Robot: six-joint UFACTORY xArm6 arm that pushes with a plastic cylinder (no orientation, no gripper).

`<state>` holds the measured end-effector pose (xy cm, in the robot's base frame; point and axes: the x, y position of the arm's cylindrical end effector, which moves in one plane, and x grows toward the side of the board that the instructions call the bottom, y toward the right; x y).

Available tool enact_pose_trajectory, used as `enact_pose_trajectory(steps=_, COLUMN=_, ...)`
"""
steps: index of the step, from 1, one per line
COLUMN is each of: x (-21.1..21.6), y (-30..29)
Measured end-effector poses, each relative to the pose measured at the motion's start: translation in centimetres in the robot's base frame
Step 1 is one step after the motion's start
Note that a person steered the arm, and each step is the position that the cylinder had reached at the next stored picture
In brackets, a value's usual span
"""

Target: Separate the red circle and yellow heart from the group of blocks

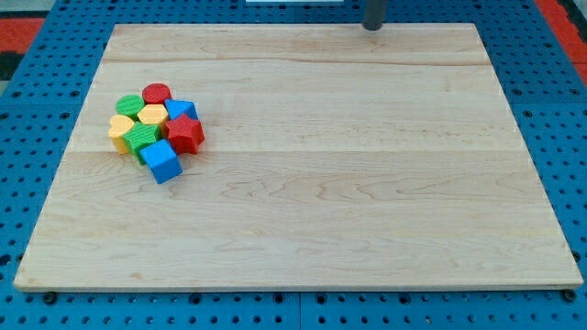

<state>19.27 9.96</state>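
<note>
A: Where's the group?

B: Left side of the bench (303, 192), packed tight. The yellow heart (120, 129) sits at the cluster's nine o'clock, the green block (129, 104) at eleven, the red circle (157, 93) at twelve, the blue cube (161, 160) at six and the red star-like block (186, 134) at three.

A: And the rod?

B: My tip (372, 27) sits far off at the cluster's two o'clock, touching nothing. No gripper shows, so I cannot tell any opening.

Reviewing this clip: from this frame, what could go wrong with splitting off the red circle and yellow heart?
1. The red circle and yellow heart sit packed against their neighbours, such as the green block, so a push may drag those along.
2. My tip is far off at the view's top, so its approach angle matters.
</note>
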Motion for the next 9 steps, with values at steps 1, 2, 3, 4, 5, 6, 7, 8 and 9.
enact_pose_trajectory(steps=1, x=1.3, y=-2.6)
enact_pose_trajectory(steps=2, x=4.6, y=-7.9)
enact_pose_trajectory(steps=3, x=6.1, y=-15.5)
enact_pose_trajectory(steps=4, x=7.8, y=-23.3)
enact_pose_trajectory(steps=5, x=9.1, y=-31.4)
enact_pose_trajectory(steps=6, x=11.4, y=-36.4)
enact_pose_trajectory(steps=7, x=15.8, y=-38.7)
enact_pose_trajectory(steps=8, x=17.7, y=-35.8)
enact_pose_trajectory(steps=9, x=18.0, y=-30.5)
